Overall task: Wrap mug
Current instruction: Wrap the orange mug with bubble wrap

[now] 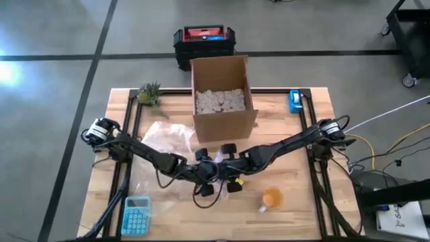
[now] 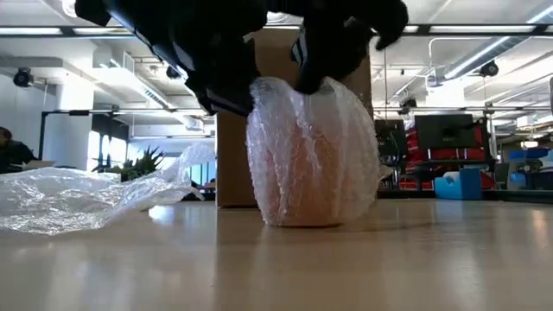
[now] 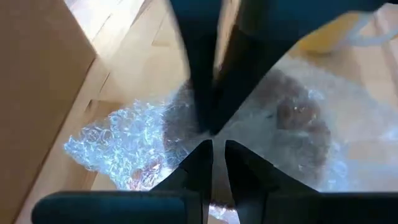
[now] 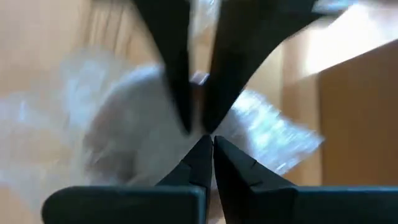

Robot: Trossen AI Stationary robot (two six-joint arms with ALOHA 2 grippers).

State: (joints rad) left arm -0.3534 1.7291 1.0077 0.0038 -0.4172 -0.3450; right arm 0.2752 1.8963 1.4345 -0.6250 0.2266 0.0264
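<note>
Cardboard box (image 1: 224,94), calculator (image 1: 137,215), plant (image 1: 150,93)

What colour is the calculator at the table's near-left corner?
Light blue calculator, clearest in the high view.

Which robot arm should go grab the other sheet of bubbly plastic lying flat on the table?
Probably the left. Both grippers, left gripper and right gripper, meet over the bubble-wrapped mug, but the loose clear bubble-wrap sheet lies on the left arm's side.

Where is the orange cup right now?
High view: the orange cup stands on the table's near right part, right of both claws, clear of the cardboard box.
</note>
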